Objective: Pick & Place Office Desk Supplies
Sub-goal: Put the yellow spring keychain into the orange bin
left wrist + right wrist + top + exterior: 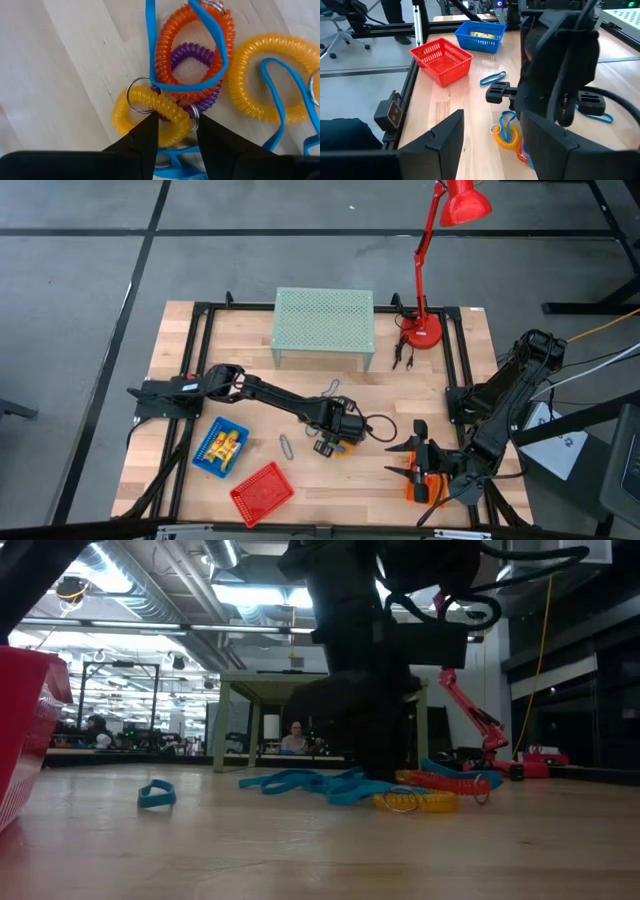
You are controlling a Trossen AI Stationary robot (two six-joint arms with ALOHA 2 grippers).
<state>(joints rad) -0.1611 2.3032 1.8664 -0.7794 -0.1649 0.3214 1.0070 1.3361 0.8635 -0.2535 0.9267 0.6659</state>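
Note:
A heap of supplies lies mid-table: a small yellow coil ring (pixel 142 107), an orange coil ring (pixel 192 47), a purple one (pixel 197 62), a larger yellow one (pixel 270 75) and blue strap loops (pixel 220 55) threaded over them. My left gripper (pixel 175 122) points steeply down over the heap (pixel 345 442), open, its fingertips on either side of the small yellow ring's near arc. My right gripper (pixel 405 455) hangs open and empty at the near right, above an orange basket (pixel 425 483). A lone blue loop (pixel 156 794) lies apart on the wood. My left gripper comes from above with one fingertip (pixel 147 127) on each side of the small yellow coil ring's arc (pixel 167 107), next to its metal key rings. The ring lies flat on the table. Whether the fingertips touch it I cannot tell.
A blue basket (pixel 220 448) with yellow pieces and a red basket (pixel 262 492) stand at the near left. A blue loop (pixel 287 445) lies between them and the heap. A green mesh shelf (pixel 323 325) and a red desk lamp (pixel 428 280) stand at the far edge.

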